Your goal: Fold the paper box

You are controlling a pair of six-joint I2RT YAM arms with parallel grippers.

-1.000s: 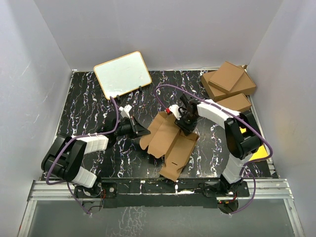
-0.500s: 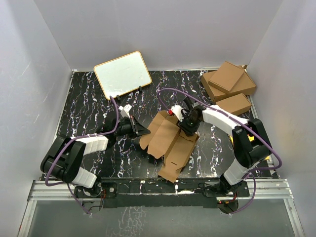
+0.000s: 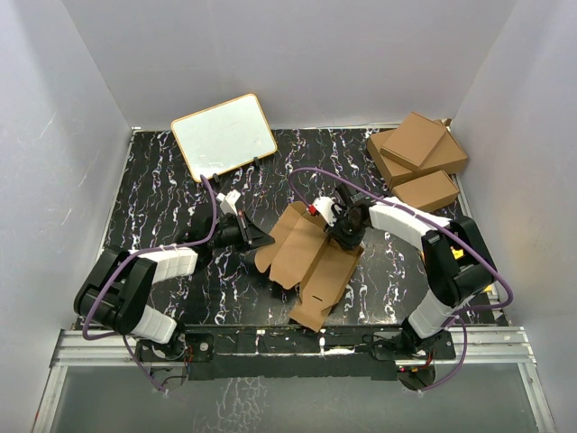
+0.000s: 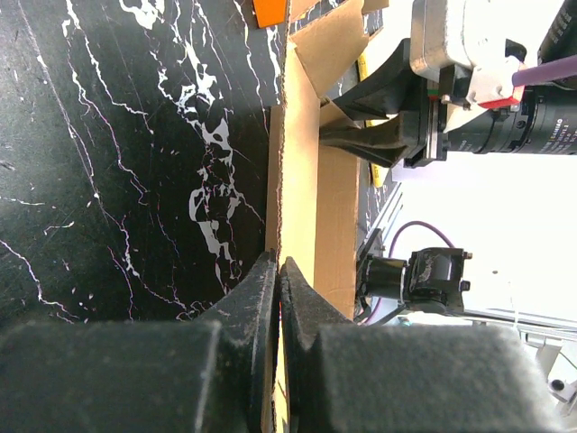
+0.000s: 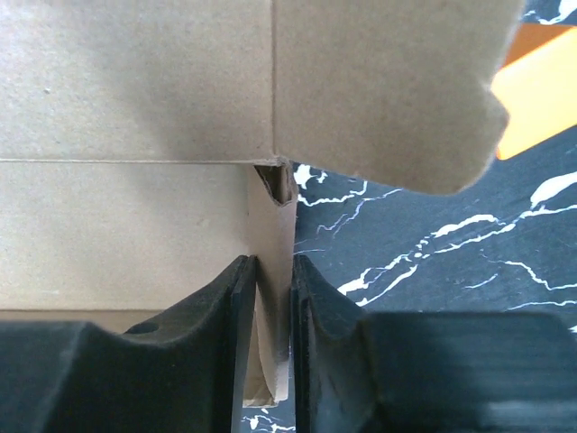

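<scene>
The right gripper (image 5: 273,280) has turned slightly, jaws narrow, apparently pinching a flap of the paper box (image 3: 311,262). The left gripper (image 4: 278,266) stays clamped on its edge, so folding continues.

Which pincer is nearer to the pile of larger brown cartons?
Right. The right pincer holds the paper box in front and left of the cartons; the left pincer is farther off, at the box's left side.

— Where does the paper box (image 3: 311,262) lie?
— Between the pincers: left gripper (image 3: 264,242) at its left edge, right gripper (image 3: 343,233) at its far edge.
— And behind them?
— A whiteboard (image 3: 224,135) behind the left one, cartons (image 3: 416,149) behind the right one.
</scene>
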